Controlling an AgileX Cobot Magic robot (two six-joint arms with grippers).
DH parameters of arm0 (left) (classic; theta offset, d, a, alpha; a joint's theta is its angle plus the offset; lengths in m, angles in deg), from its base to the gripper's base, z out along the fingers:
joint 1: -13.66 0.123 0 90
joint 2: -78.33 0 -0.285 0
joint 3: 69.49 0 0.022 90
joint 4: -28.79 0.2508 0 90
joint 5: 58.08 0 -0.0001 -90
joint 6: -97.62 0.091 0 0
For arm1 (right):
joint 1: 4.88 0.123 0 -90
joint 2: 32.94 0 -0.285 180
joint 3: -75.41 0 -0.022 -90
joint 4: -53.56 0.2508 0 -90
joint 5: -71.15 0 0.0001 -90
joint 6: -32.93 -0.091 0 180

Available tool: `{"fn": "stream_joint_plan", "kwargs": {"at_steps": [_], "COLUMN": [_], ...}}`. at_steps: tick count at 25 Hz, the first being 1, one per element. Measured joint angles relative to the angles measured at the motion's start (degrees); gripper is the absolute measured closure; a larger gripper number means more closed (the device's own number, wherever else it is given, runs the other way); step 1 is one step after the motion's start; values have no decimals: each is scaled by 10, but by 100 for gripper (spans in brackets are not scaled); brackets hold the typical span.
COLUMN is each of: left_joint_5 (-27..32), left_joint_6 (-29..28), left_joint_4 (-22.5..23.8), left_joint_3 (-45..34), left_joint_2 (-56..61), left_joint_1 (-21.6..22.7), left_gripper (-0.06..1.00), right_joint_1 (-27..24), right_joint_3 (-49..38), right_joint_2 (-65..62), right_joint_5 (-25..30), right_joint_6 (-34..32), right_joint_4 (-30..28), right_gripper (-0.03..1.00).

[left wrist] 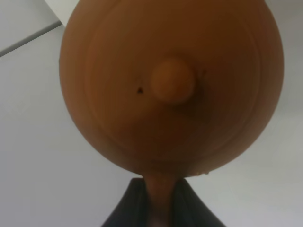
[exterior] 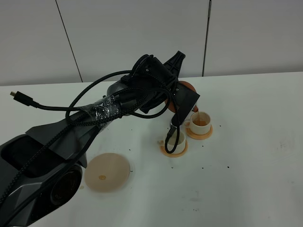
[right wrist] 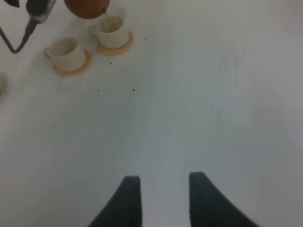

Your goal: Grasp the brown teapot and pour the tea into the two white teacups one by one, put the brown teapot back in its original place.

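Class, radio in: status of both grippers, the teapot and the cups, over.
Left gripper shut on teapot, held over far cup, which holds tea. Near cup looks empty. Right gripper holds nothing, off to the side. Mat bare; nothing in the way.

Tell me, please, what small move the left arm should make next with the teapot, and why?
Probably keep the brown teapot, held by the left gripper, tilted over the far teacup. Tea is still pouring into the far teacup, while the nearer one looks empty, and the beige mat lies bare.
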Motion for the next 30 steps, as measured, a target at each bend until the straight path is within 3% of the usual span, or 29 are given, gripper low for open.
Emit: {"fn": "stream_joint_plan", "kwargs": {"at_steps": [30], "left_joint_5": [-18], "left_joint_6": [59], "left_joint_4": [0], "left_joint_3": [0], "left_joint_2": [0], "left_joint_1": [0], "left_gripper": [77], "right_joint_1": [0], "right_joint_3": [0], "right_joint_2": [0], "right_joint_5": [0], "right_joint_6": [0], "right_joint_4": [0], "right_gripper": [72]}}
